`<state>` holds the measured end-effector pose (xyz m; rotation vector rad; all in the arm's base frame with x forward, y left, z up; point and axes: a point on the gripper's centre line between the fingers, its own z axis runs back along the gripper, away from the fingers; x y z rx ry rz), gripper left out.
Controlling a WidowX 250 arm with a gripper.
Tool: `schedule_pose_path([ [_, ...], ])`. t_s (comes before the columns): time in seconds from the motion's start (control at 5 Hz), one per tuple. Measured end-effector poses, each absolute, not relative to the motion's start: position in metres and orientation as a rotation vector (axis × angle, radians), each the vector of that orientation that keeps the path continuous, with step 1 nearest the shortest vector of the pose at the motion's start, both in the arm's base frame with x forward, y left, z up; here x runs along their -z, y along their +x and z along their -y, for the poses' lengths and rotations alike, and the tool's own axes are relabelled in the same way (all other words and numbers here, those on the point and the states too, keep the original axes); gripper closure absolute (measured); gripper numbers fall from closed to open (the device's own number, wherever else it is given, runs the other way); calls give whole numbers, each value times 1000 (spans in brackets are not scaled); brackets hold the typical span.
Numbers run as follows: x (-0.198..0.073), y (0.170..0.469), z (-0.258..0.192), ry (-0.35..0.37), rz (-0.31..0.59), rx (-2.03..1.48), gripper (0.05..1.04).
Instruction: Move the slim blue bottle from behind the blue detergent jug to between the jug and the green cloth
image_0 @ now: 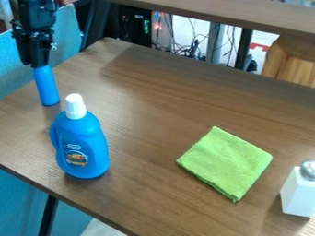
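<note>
Blue cylinder held in my pincer, directly below it, long axis near upright; blue detergent bottle nearby, camera-side of my pincer.

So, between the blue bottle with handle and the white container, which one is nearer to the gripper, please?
The blue bottle with the white cap. It stands beneath the gripper in the picture, while the white container is by the right edge.

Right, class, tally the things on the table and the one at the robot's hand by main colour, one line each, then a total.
Blue: 2 (bottle, tube)
Green: 1 (cloth)
White: 1 (shaker)
Total: 4
</note>
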<state>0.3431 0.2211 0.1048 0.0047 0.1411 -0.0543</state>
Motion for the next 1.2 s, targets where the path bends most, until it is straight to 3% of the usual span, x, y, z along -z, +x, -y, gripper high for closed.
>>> schedule_pose_path([
  [0.2, -104, 343, -220, 3, -139, 45, 735],
  [0.4, -104, 342, -219, -1, -142, 24, 735],
  [0.6, -127, 349, -201, -74, -44, 55, 735],
  [0.8, -159, 356, -160, -74, 23, 136, 735],
  [1.0, -150, 362, -102, -120, -15, 301, 735],
  [1.2, -146, 363, -49, -54, -18, 450, 735],
])
